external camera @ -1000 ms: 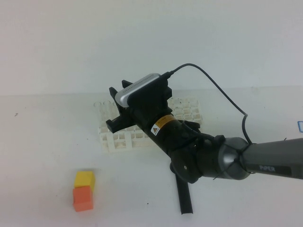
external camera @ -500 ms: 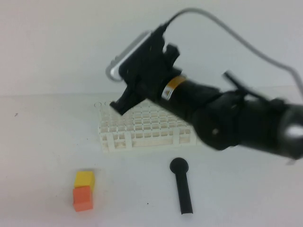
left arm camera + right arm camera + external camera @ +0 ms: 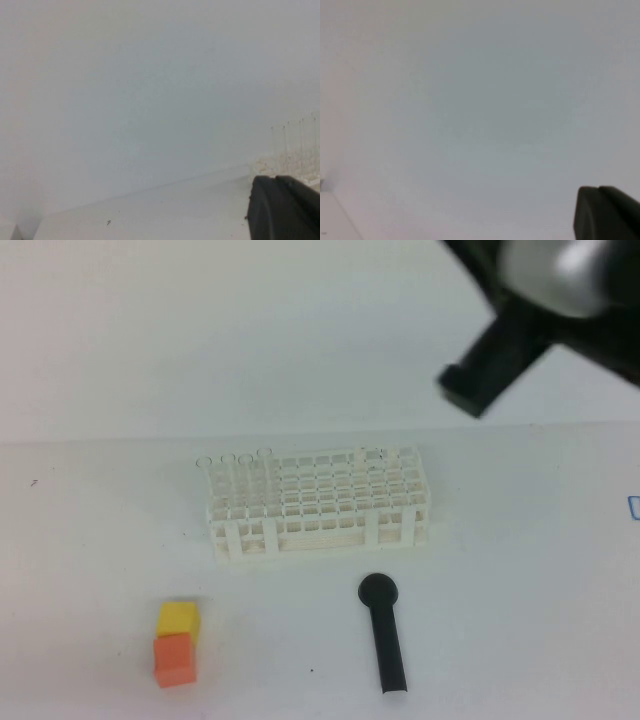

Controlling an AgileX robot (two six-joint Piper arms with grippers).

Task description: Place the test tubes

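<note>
A white test tube rack (image 3: pixel 320 505) stands mid-table in the high view. Several clear test tubes (image 3: pixel 235 468) stand upright in its back left holes. My right arm (image 3: pixel 545 300) hangs high at the top right, close to the camera and far above the rack. The right gripper (image 3: pixel 607 212) shows only as a dark tip against the blank wall. The left gripper (image 3: pixel 285 210) is a dark tip low over the table, with the rack (image 3: pixel 287 162) and the tubes (image 3: pixel 295 135) just beyond it. The left arm is outside the high view.
A black long-handled tool (image 3: pixel 384 635) lies in front of the rack. A yellow cube (image 3: pixel 178 618) and an orange cube (image 3: pixel 174 660) sit touching at the front left. White table all round, with a wall behind.
The right arm has risen from over the rack up and to the right, out to the top right corner. The whole rack now shows.
</note>
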